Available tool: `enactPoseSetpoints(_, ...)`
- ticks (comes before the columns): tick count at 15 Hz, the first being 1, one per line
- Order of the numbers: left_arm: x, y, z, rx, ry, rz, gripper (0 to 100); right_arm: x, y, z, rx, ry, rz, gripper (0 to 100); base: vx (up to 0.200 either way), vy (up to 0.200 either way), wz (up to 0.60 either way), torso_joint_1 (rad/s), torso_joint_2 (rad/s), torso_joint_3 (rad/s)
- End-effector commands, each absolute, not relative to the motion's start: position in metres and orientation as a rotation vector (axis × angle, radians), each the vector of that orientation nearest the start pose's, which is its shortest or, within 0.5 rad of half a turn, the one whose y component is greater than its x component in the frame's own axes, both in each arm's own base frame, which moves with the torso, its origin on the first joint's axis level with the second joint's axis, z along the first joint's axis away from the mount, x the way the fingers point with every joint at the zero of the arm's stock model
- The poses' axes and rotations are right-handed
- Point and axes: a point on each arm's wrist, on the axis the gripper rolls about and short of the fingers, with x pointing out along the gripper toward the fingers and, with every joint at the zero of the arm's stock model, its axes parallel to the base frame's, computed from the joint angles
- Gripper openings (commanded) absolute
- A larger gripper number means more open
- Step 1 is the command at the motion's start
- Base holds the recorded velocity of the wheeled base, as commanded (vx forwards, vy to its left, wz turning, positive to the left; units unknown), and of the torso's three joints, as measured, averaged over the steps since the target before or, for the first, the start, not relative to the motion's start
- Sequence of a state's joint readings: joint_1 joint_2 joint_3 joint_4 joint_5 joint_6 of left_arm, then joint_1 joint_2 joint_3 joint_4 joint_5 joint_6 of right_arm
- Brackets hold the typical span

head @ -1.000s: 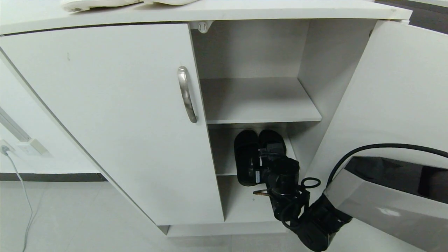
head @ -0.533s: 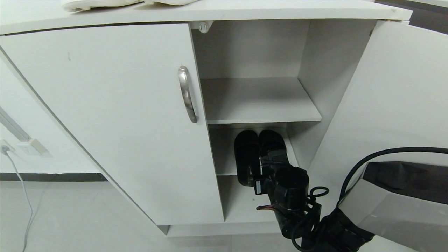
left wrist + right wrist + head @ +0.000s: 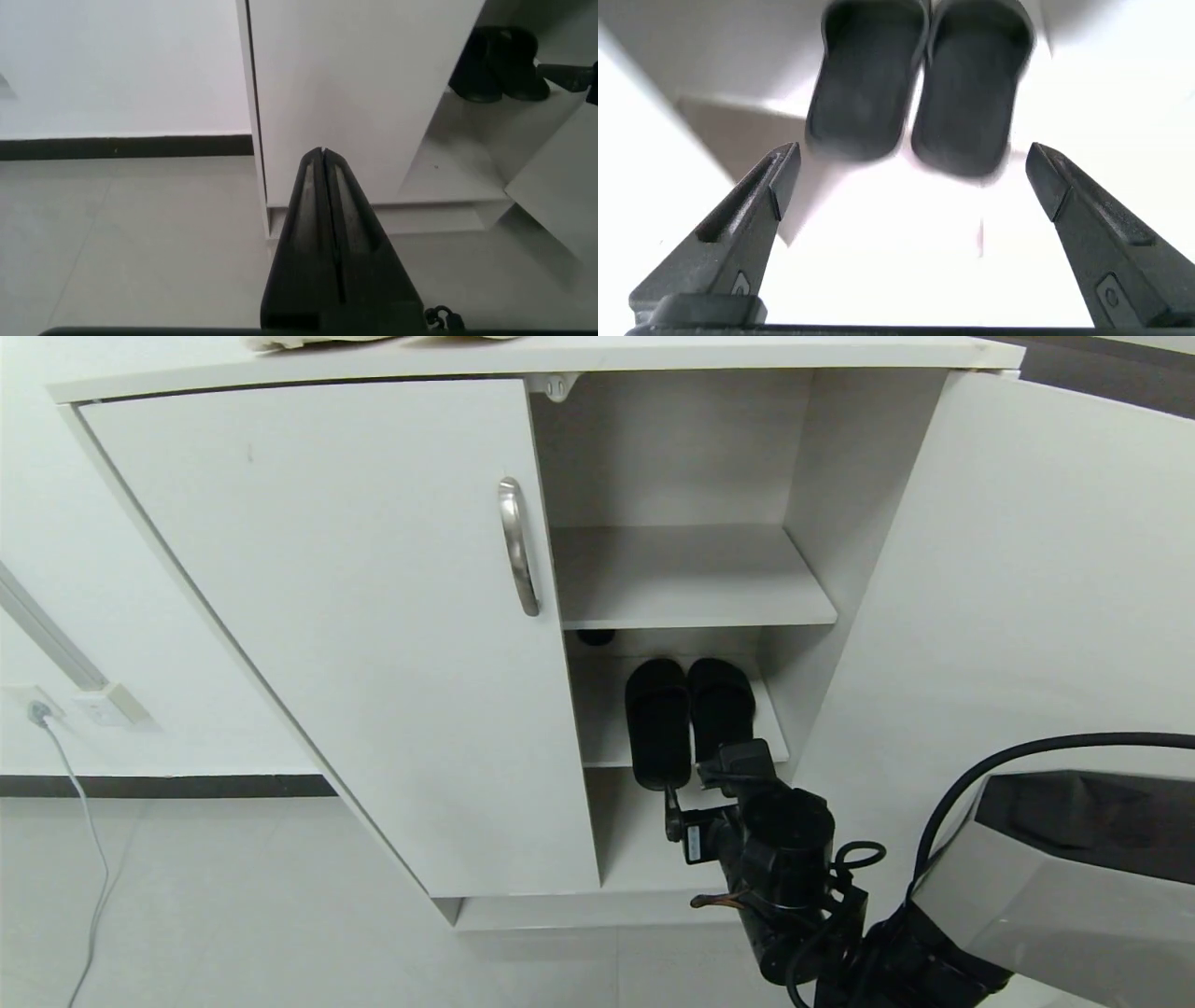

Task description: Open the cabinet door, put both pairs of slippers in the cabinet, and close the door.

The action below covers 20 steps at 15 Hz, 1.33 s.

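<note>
A pair of black slippers lies side by side on the cabinet's middle shelf, heels toward me. My right gripper hangs open just in front of that shelf's edge, holding nothing. In the right wrist view the slippers lie beyond the gripper, whose fingers are spread wide. The cabinet's right door stands open and the left door is shut. My left gripper is shut, well above the floor before the cabinet. The slippers also show in the left wrist view.
Pale objects lie on the cabinet's top; what they are is unclear. The upper shelf is bare. A steel handle is on the shut door. A wall socket with a cable is at the far left, above tiled floor.
The head camera has pulled back from the cabinet. My right gripper has drawn back out from over the slippers to the shelf's front edge; the slippers stay on the shelf.
</note>
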<state>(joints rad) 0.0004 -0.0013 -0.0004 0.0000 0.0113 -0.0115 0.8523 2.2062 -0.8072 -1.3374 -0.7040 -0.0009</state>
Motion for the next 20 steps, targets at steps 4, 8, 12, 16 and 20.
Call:
enactPoseSetpoints(4, -0.0228, 0.0002, 0.0755, -0.011, 0.000, 0.014, 0, 0.2606, 0.2736, 0.0780, -0.043, 0.043, 0.144, 100, 0.000, 0.000, 0.00, 0.000, 0.00, 0.000)
enactPoseSetpoints(8, -0.0228, 0.0002, 0.0755, -0.011, 0.000, 0.011, 0, 0.2599, 0.2729, 0.0769, -0.045, 0.046, 0.146, 100, 0.000, 0.000, 0.00, 0.000, 0.00, 0.000)
enactPoseSetpoints(12, -0.0229, 0.0002, 0.0759, -0.009, -0.002, 0.008, 0, 0.2589, 0.2735, 0.0766, -0.046, 0.047, 0.149, 100, 0.000, 0.000, 0.00, 0.000, 0.00, 0.000)
enactPoseSetpoints(16, -0.0229, 0.0001, 0.0759, -0.009, -0.002, 0.009, 0, 0.2568, 0.2737, 0.0751, -0.050, 0.053, 0.153, 100, 0.000, 0.000, 0.00, 0.000, 0.00, 0.082)
enactPoseSetpoints(20, -0.0229, 0.0001, 0.0759, -0.009, -0.002, 0.009, 0, 0.2546, 0.2747, 0.0742, -0.052, 0.056, 0.159, 100, 0.000, 0.000, 0.00, 0.004, 0.00, 0.190)
